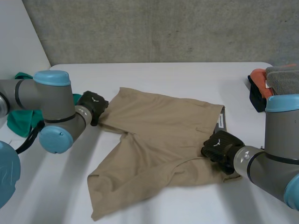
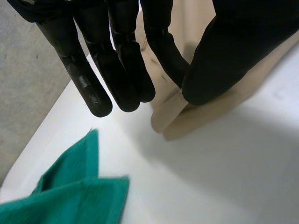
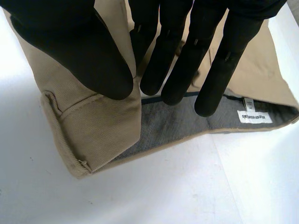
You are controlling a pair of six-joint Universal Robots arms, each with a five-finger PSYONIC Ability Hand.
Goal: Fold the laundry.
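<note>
A pair of tan shorts lies spread on the white table, one leg reaching toward the front edge. My left hand is at the shorts' left edge. In the left wrist view, its thumb and a finger pinch a fold of the tan shorts. My right hand is on the waistband at the shorts' right side. There the thumb and fingers clamp the upper layer of the tan shorts, showing the grey lining with a white label.
A green cloth lies bunched at the table's left edge behind my left arm, and its corner is close below my left hand's fingertips. A stack of folded grey and orange items sits at the back right.
</note>
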